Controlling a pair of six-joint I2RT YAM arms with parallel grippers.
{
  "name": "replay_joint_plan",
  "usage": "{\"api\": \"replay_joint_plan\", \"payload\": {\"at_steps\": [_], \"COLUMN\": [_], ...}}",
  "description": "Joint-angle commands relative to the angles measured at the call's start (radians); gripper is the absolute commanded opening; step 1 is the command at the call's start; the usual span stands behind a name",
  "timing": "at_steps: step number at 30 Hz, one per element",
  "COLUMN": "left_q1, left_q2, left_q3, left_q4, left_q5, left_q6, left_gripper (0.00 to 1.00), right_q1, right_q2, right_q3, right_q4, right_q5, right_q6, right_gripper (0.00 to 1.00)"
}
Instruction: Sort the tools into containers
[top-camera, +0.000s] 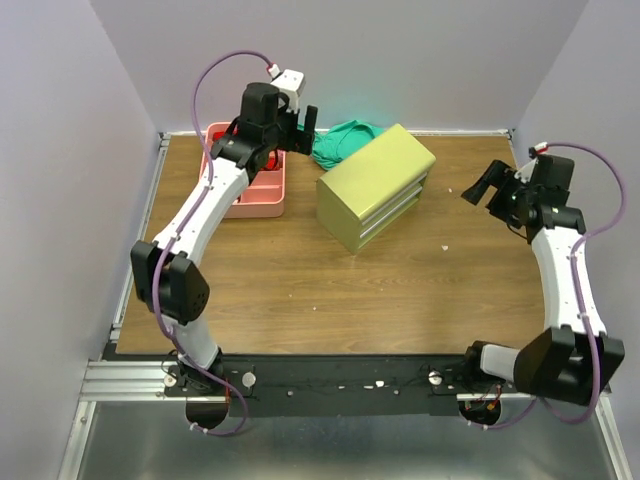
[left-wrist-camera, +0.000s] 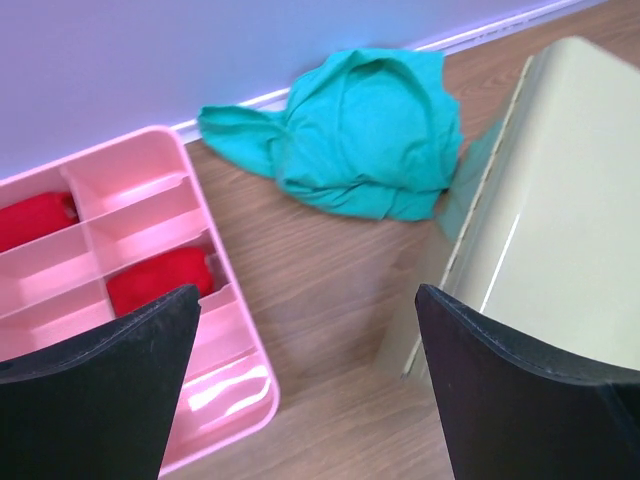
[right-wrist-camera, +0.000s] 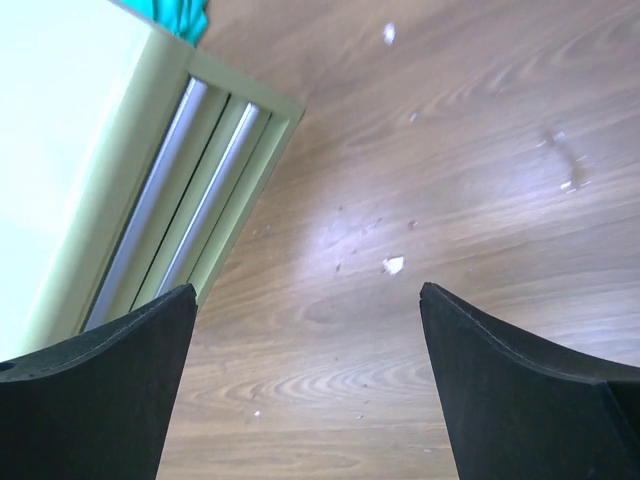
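The olive-green metal chest (top-camera: 375, 186) stands at mid-table, its drawers shut; it also shows in the left wrist view (left-wrist-camera: 560, 210) and the right wrist view (right-wrist-camera: 110, 170). The pink divided tray (top-camera: 258, 192) sits at the back left and holds red-handled items (left-wrist-camera: 155, 280) in its compartments. My left gripper (top-camera: 304, 120) is open and empty, above the gap between tray and chest (left-wrist-camera: 305, 400). My right gripper (top-camera: 487, 185) is open and empty over bare wood right of the chest (right-wrist-camera: 305, 400). No loose tools show on the table.
A green cloth (top-camera: 345, 140) lies bunched at the back wall between tray and chest, also in the left wrist view (left-wrist-camera: 365, 130). Small white crumbs (right-wrist-camera: 394, 265) dot the wood right of the chest. Walls close in the table on three sides.
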Motion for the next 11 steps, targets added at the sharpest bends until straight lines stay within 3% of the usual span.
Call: {"api": "replay_joint_plan", "payload": {"at_steps": [1, 11], "left_q1": [0.007, 0.02], "left_q2": [-0.108, -0.221], "left_q3": [-0.13, -0.229], "left_q4": [0.005, 0.013], "left_q5": [-0.122, -0.097], "left_q6": [0.078, 0.082], "left_gripper": [0.99, 0.99], "right_q1": [0.003, 0.003], "right_q2": [-0.131, -0.212], "right_q3": [-0.048, -0.082], "right_q4": [0.011, -0.006], "right_q5": [0.148, 0.15], "right_q6": [-0.086, -0.186], "right_gripper": [1.0, 1.0]}}
